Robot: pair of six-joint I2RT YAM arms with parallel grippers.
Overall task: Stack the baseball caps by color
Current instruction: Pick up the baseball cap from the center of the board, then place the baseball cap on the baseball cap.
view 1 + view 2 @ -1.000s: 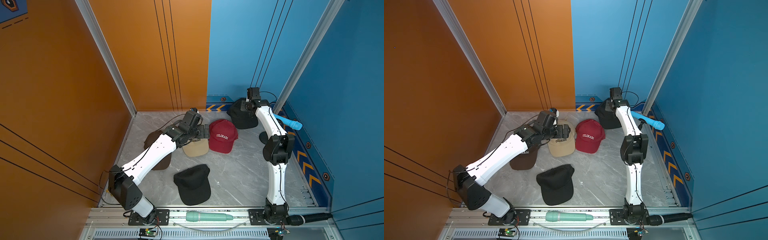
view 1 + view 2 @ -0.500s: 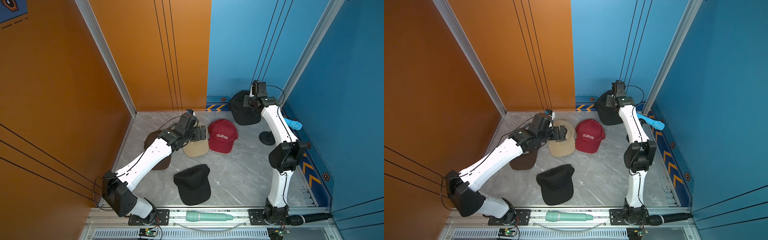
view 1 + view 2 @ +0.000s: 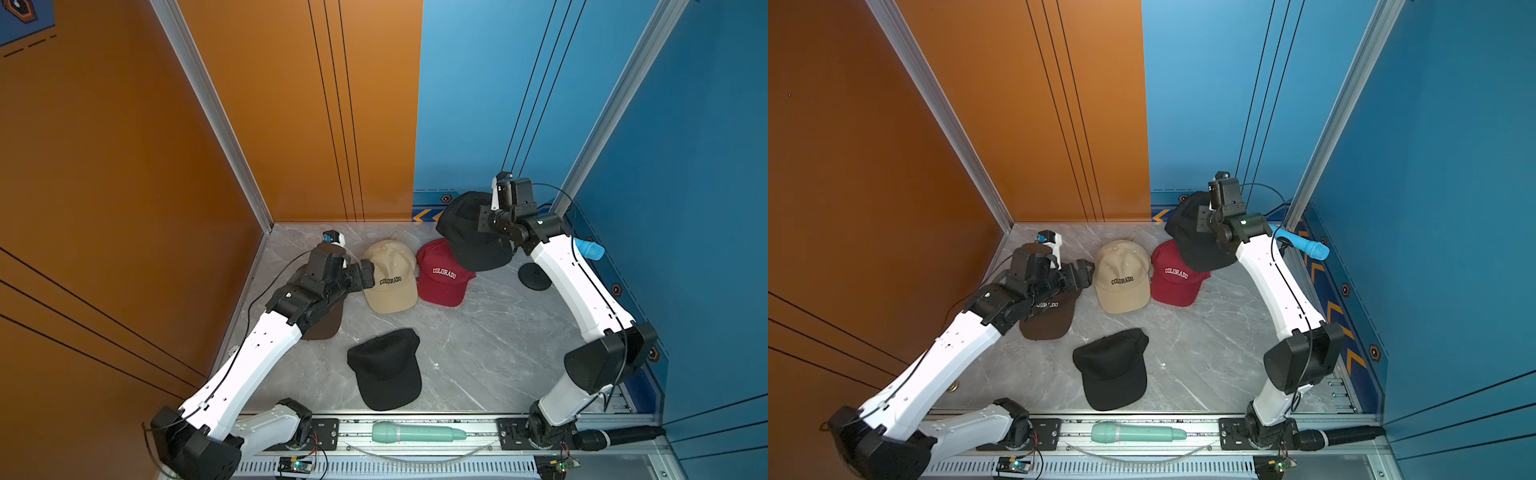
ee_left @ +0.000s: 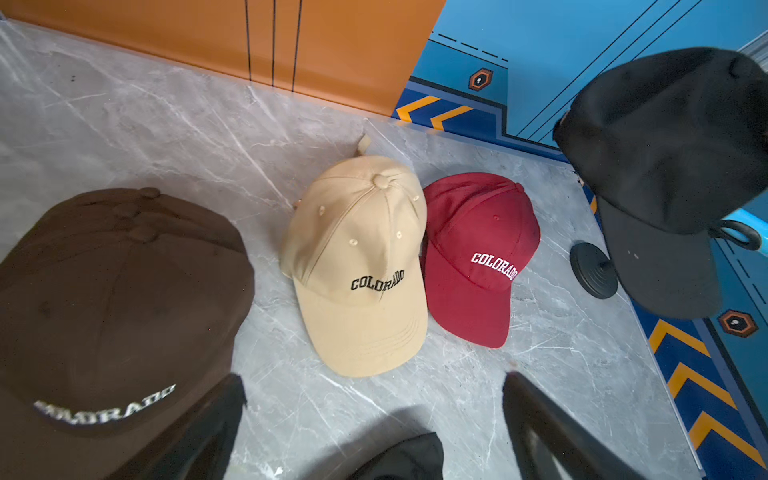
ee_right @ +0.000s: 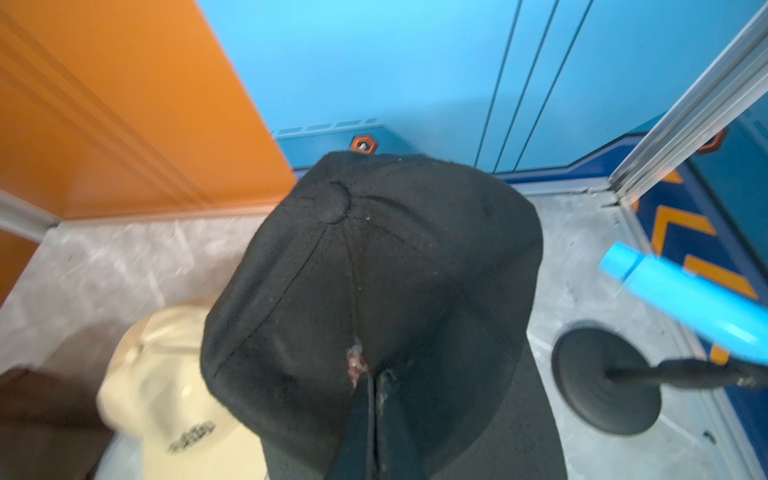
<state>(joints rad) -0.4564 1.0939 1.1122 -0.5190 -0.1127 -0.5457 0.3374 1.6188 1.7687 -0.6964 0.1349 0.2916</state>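
Caps are light, soft fabric: the crown collapses under a pinch, while the curved brim looks stiffer and probably gives the surer hold. The right jaws are clenched on the crown front of one black cap point(image 5: 374, 270), lifted above the tabletop's point(image 3: 478, 340) far right corner, beside the red cap point(image 3: 440, 274). The left jaws stand released and empty, between the brown pile point(image 4: 116, 291) and the beige cap point(image 3: 390, 274). Count in view: two black, the second black cap point(image 3: 384, 368) lying near the front; one red; one beige; the brown pile shows three top buttons, so apparently three stacked.
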